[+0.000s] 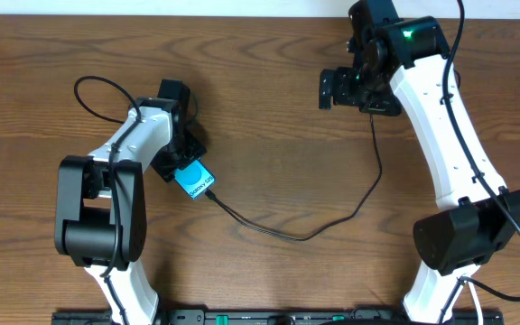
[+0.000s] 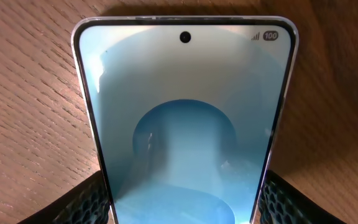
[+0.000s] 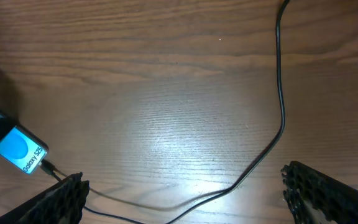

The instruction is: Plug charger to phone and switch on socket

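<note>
Left gripper: the left gripper is clamped on the flat rectangular phone with a bright cyan screen and dark edges; its black textured fingers press on the two long edges, one on each side.
Phone: it sits left of the table's middle, lying on a slant in the overhead view, with its free end pointing toward the lower right. The screen faces up and shows a darker blue oval, a camera dot at the top and a small battery mark. Whether it rests on the wood or is held just above it I cannot tell.
Charger cable: the long thin black charger cable meets the phone's free end with its small plug tip, which looks seated in the port. From there it sags across the brown wood-grain table, then climbs toward the right arm, where its far end is hidden.
Right gripper: the right gripper hangs over the table's upper right part with its jaws spread wide and nothing between them; the cable on the wood below passes between its black fingers in the wrist view.
</note>
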